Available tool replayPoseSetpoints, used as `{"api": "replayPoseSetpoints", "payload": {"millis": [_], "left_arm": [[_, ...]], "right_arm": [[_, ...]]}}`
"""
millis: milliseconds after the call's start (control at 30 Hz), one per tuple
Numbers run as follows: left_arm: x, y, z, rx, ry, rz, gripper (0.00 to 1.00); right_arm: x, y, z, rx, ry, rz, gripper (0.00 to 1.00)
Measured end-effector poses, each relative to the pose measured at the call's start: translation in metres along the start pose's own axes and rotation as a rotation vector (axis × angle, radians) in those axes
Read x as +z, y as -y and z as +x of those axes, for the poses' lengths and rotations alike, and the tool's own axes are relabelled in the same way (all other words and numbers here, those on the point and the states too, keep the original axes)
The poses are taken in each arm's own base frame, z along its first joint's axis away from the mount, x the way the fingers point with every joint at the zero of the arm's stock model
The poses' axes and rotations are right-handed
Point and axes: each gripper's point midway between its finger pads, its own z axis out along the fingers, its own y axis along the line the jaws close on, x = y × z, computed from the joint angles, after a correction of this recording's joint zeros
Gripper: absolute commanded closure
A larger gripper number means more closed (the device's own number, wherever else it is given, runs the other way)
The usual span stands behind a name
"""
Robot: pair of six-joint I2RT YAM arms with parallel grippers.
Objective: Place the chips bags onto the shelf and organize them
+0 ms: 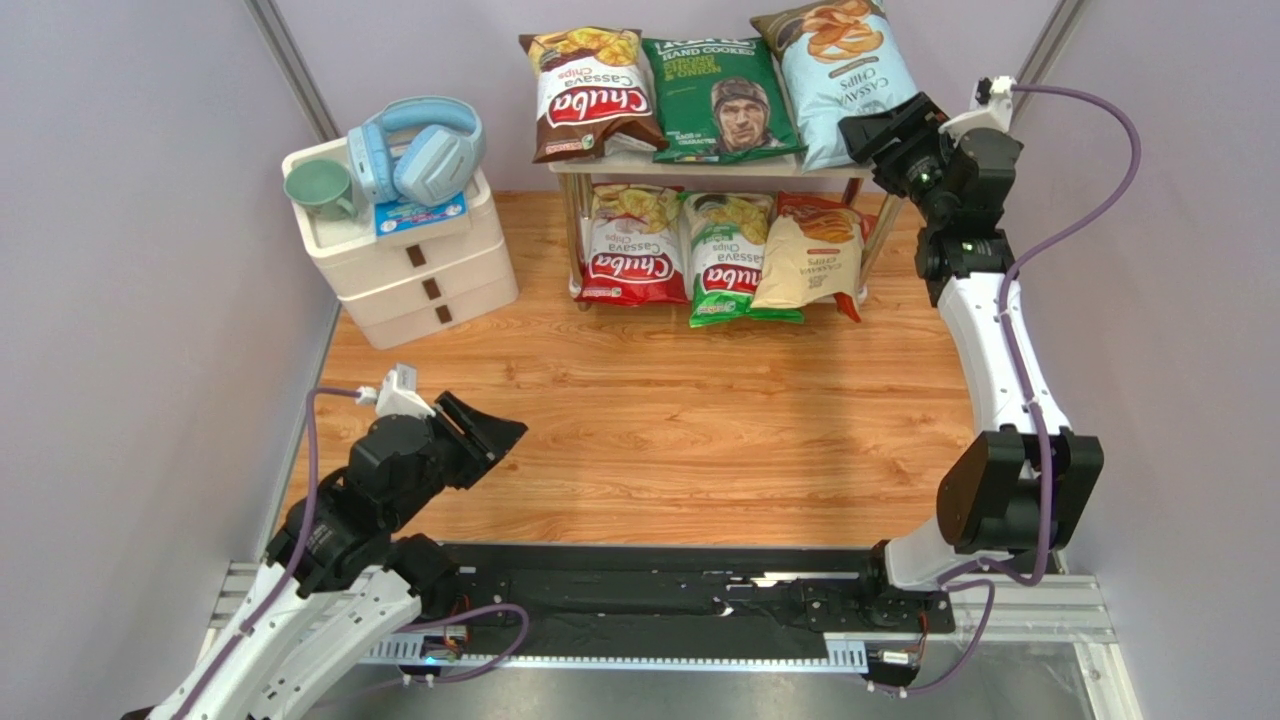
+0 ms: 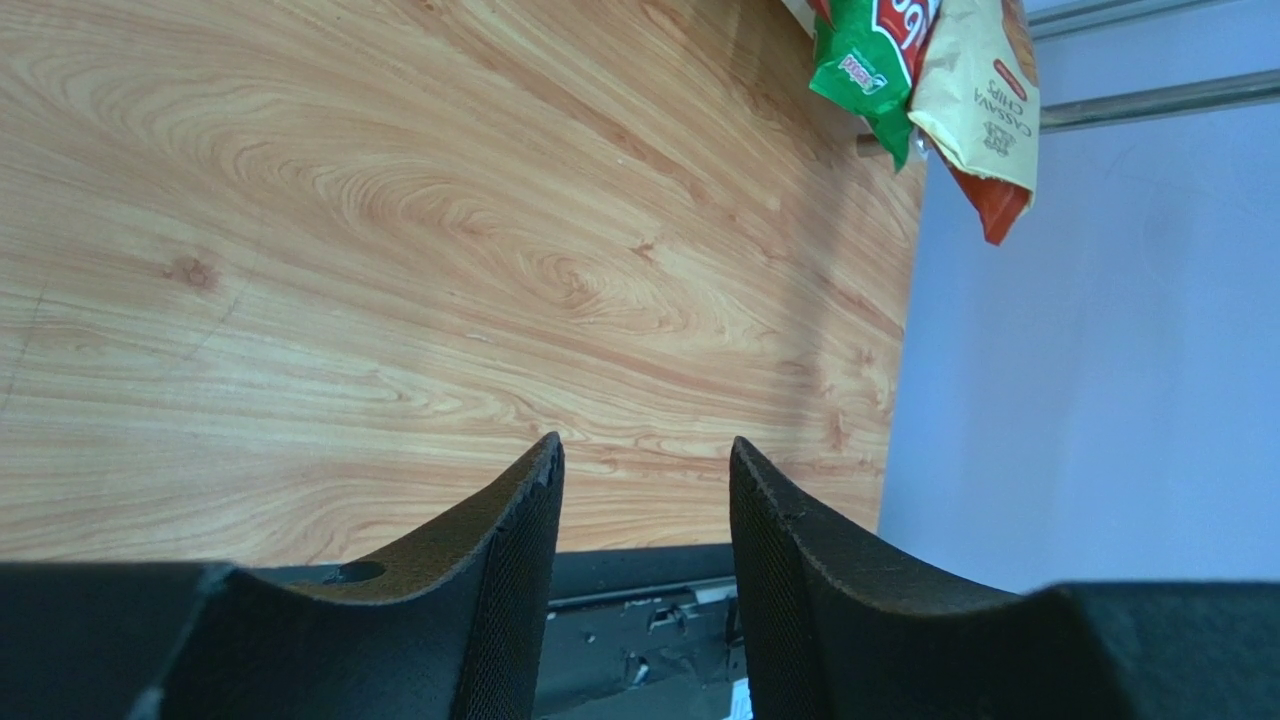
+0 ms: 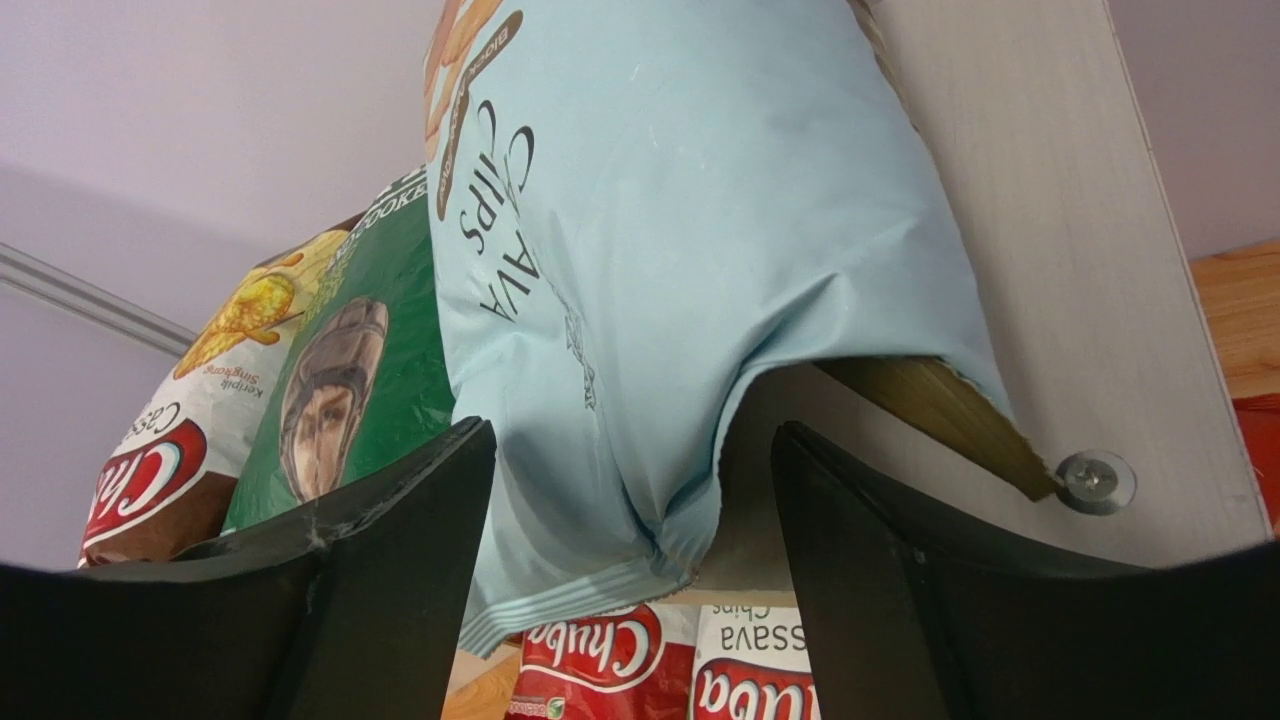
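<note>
Since the right gripper (image 3: 631, 450) stands wide, jaws flanking the lower seam of the glossy light-blue pillow-shaped chips bag (image 3: 661, 225) on the pale wooden two-tier shelf (image 3: 1052, 225), top board, 1 o'clock, retracting could snag it and drag it off. Left gripper (image 2: 646, 465), 8 o'clock: half-open, empty.

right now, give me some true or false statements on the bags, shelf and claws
The light blue bag lies on the shelf's top tier. True.
The left claw holds a bag. False: it is open and empty over the table.
The red bag, green bag and cream-orange bag sit on the lower tier. True.
The headphones lie on the shelf. False: they rest on the white drawer unit.
The right claw is shut. False: its jaws stand apart either side of the light blue bag's corner.
</note>
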Motion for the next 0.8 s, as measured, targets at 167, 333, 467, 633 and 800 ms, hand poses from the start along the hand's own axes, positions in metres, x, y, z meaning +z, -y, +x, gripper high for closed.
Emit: {"api": "replayPoseSetpoints", "payload": {"millis": [167,333,467,633,800], "left_arm": [[0.000,0.000,0.000,0.000,0.001,0.001,0.50],[0.000,0.001,0.000,0.001,0.002,0.004,0.50],[0.002,0.003,-0.001,0.008,0.004,0.008,0.48],[0.015,0.005,0.002,0.080,-0.023,-0.010,0.46],[0.040,0.015,0.011,0.274,-0.133,-0.058,0.45]], "right_arm": [[-0.014,-0.002,0.006,-0.009,-0.024,0.014,0.23],[-0.045,-0.007,0.009,-0.034,-0.053,0.050,0.20],[-0.089,-0.011,0.013,-0.057,-0.046,0.092,0.20],[-0.146,-0.006,0.042,-0.055,-0.068,0.106,0.21],[-0.186,0.025,0.101,-0.077,-0.193,0.156,0.23]]}}
